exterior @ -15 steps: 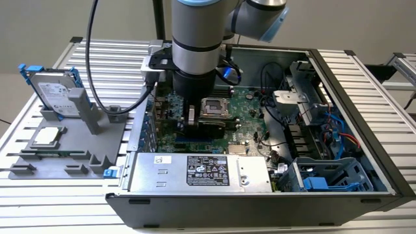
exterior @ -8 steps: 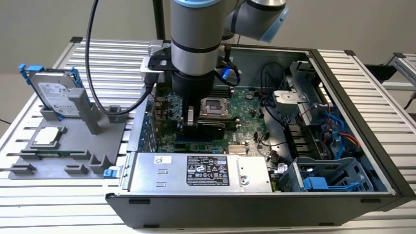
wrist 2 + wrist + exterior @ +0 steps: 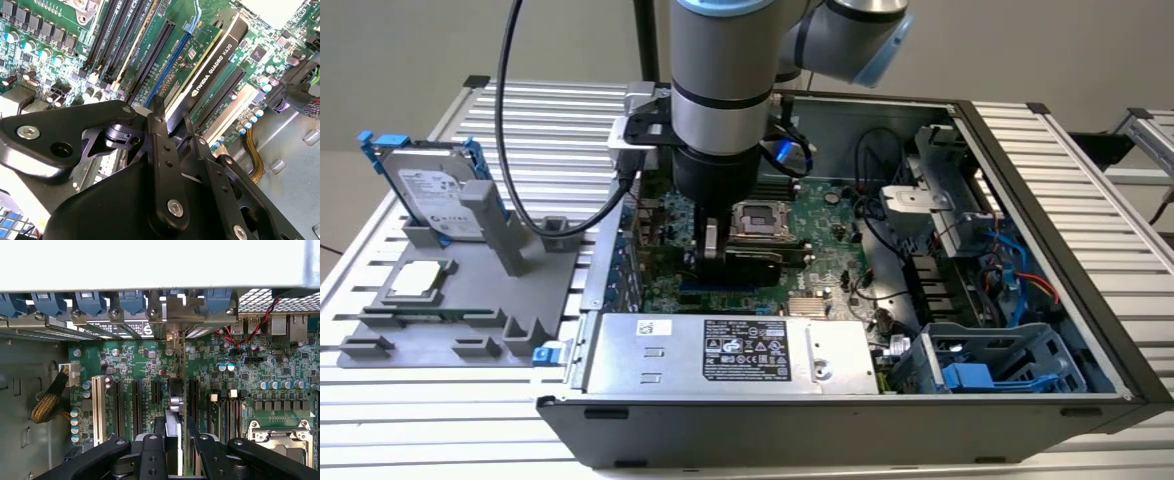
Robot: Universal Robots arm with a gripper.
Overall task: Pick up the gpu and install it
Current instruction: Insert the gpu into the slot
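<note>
Beside the gpu [image 3: 212, 60], empty expansion slots [image 3: 150, 60] leave room; the power supply [image 3: 727, 355] and drive cage [image 3: 994, 365] crowd the motherboard's [image 3: 834, 210] near edge.

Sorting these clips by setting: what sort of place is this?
Probably a robotics lab's computer-assembly bench: an open black desktop computer case on a ribbed aluminium table, beside a grey parts fixture.
</note>
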